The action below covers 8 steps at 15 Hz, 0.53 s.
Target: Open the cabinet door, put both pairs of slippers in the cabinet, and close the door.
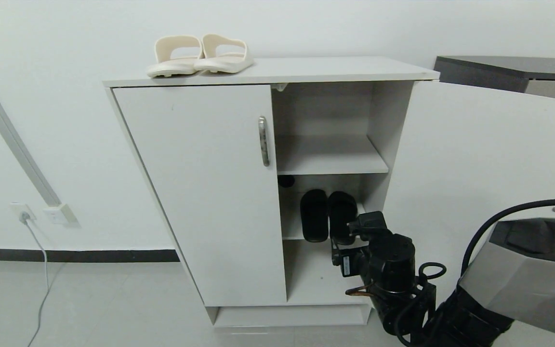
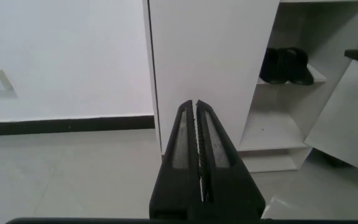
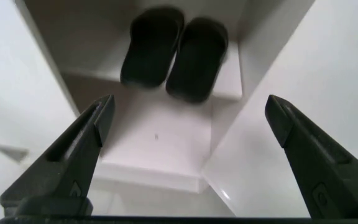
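Even, diffuse brightness washes the white cabinet (image 1: 195,193). Its open compartments fall into grey shade, where the black slippers (image 1: 314,217) lose detail. The floor (image 2: 73,174) shows faint sheen.

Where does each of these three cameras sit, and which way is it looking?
Head view: on the robot's head, looking forward and down at the cabinet and cream slippers; right arm shows.
Left wrist view: on the left wrist, facing the cabinet over its shut left tool.
Right wrist view: on the right wrist, looking into the cabinet through its open right tool.
Shared: all three show the black slippers on a shelf.
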Tool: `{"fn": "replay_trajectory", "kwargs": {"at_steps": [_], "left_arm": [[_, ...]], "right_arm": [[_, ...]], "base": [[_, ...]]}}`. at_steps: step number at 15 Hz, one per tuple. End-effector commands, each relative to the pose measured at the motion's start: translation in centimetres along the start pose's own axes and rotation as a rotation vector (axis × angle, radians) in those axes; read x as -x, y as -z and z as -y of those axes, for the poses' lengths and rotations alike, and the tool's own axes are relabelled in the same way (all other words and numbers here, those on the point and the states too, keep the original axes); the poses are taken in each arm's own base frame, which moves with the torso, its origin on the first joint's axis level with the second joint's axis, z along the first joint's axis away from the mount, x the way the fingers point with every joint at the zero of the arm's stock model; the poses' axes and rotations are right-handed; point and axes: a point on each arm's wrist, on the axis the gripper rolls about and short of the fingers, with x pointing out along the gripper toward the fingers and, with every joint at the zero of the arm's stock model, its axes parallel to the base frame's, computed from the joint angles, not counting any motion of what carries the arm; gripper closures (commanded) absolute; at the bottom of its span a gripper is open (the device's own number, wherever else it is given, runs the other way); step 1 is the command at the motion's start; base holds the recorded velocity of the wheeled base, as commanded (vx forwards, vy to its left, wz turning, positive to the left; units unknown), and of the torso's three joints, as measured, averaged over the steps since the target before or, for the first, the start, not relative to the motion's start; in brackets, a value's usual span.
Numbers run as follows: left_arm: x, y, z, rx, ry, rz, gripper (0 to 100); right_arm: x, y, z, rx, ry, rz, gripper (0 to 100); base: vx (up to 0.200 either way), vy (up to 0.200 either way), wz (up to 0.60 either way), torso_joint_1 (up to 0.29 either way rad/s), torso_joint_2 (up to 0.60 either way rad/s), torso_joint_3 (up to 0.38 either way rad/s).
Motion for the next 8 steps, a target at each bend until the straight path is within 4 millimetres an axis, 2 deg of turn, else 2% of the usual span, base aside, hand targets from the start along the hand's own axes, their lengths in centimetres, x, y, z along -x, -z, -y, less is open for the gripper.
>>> {"fn": "replay_trajectory", "kwargs": {"at_steps": [1, 8], "left_arm": [[-0.01, 0.02, 0.0, 0.0, -0.001, -0.003, 100], [-0.01, 0.01, 0.0, 0.0, 0.001, -0.001, 100]], "right_arm": [[0.14, 0.05, -0.2, 0.0, -0.007, 0.001, 0], [0.15, 0.37, -0.25, 0.005, -0.008, -0.005, 0]], "base": [[0.0, 0.2, 0.0, 0.017, 0.0, 0.002], [0.0, 0.2, 0.0, 0.002, 0.0, 0.002]]}}
